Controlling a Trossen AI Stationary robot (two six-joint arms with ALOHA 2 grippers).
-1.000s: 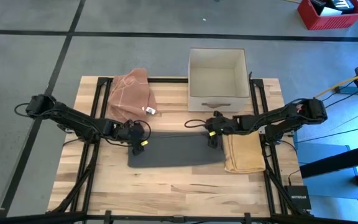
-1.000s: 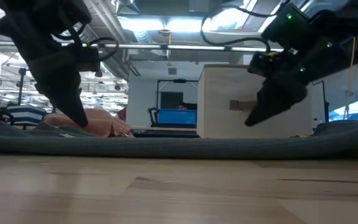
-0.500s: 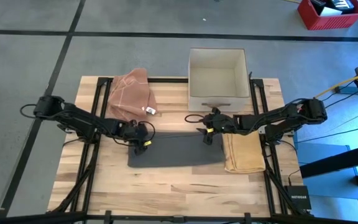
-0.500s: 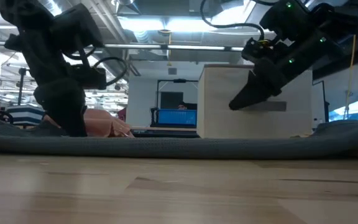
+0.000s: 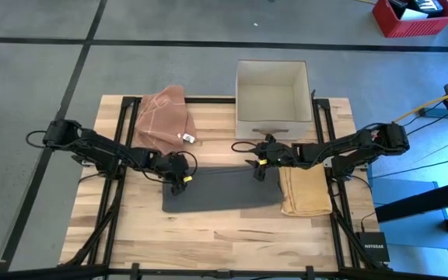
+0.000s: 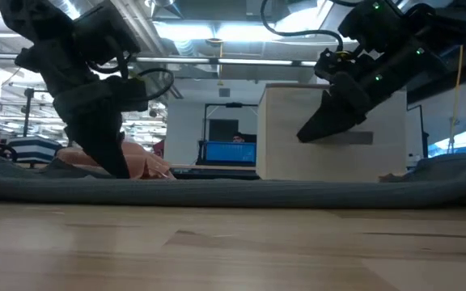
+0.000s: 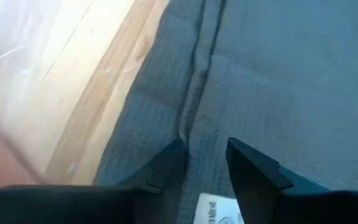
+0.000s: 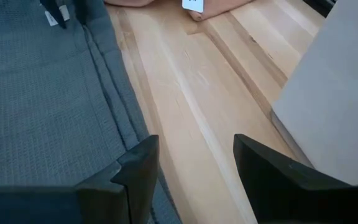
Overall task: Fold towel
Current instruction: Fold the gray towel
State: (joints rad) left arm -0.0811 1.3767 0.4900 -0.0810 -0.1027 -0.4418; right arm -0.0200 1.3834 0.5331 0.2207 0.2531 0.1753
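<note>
Grey towel (image 5: 220, 190) flat mid-table, no fold yet — left gripper (image 5: 180, 176) closing on its far-left hem; right gripper (image 5: 260, 166) open above far-right corner.

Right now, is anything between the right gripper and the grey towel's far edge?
Nothing visible. The right gripper hangs open well above the grey towel at its far right corner, with only bare table under its fingers. The box sits behind it, clear of the way down.
</note>
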